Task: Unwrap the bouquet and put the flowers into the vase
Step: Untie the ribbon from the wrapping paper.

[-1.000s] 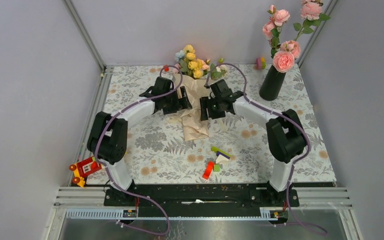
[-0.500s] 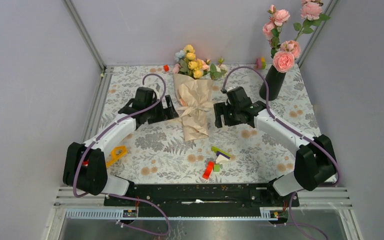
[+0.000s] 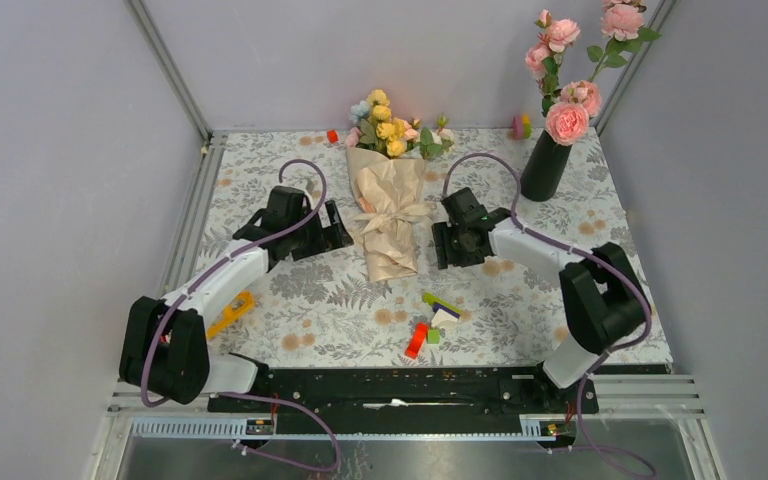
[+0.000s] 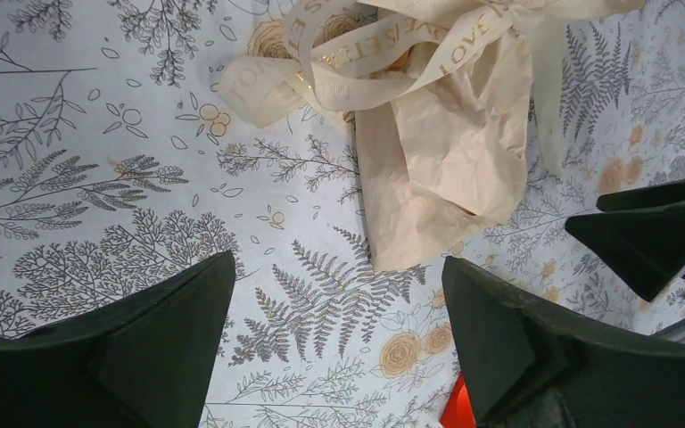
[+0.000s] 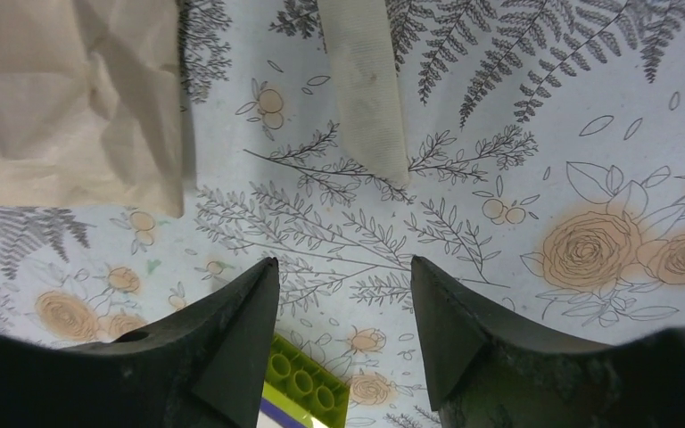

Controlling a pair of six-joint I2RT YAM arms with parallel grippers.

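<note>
Floral bench (image 3: 340,300) carries the bouquet (image 3: 390,215) mid-back, ribbon (image 4: 383,53) not yet undone. Left jaws and right jaws are spread, empty, either side of it. We're at unwrapping — next we'd pinch a ribbon end & pull. Vase (image 3: 543,170) stands back right.

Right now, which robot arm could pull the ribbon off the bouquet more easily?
Probably the right arm: a loose ribbon tail lies straight ahead of its open jaws. The left arm's open jaws face the paper and bow loops.
</note>
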